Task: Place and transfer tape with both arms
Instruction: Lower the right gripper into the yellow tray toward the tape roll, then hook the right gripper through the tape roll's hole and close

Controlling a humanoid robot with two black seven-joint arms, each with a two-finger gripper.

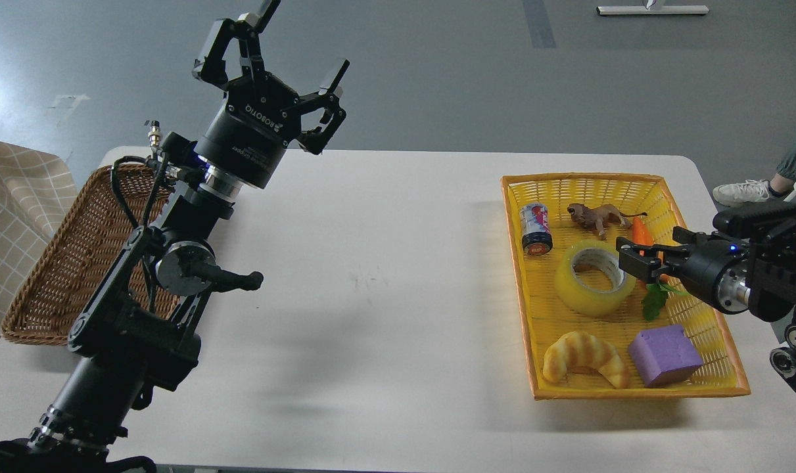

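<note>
The tape (593,281), a wide yellow translucent roll with a grey-white core, lies flat in the middle of the yellow basket (524,315) at the table's right. My right gripper (655,252) reaches in from the right, low over the basket. It is open and empty, and its near fingertip (634,261) is at the roll's right rim. My left gripper (304,38) is open and empty, raised high above the table's far left edge and pointing up and away.
Around the tape the yellow basket also holds a small printed can (536,228), a toy lion (598,215), a carrot (639,231), a croissant (585,358) and a purple block (664,355). A brown wicker basket (62,263) sits at the table's left. The white table (404,295) lies between them.
</note>
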